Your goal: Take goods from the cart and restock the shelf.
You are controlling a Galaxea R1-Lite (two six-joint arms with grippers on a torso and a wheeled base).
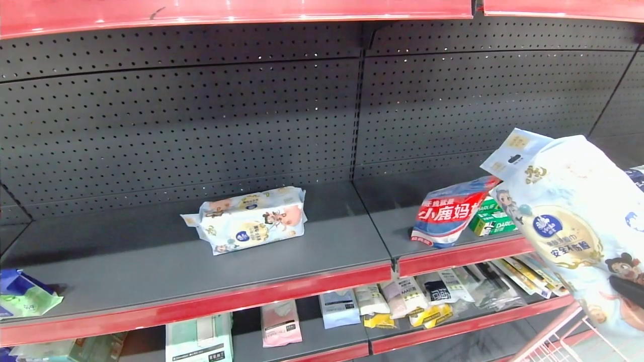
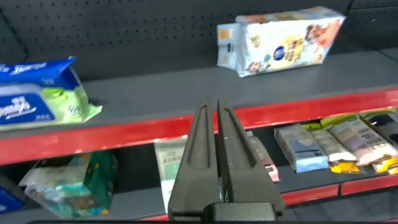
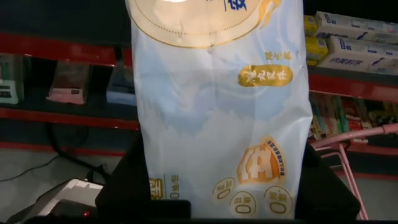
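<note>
My right gripper is shut on a tall white wipes pack with cartoon print, held up in front of the shelf's right end, above the pink cart. One dark finger shows against the pack's lower side. A matching white pack lies flat in the middle of the grey shelf board. My left gripper is shut with nothing in it, low in front of the shelf's red edge, between the blue-green wipes pack and the white pack.
A red-and-blue pouch and a green box stand on the right shelf section beside the held pack. The blue-green pack lies at the far left. The lower shelf holds several small packets. A perforated back wall closes the bay.
</note>
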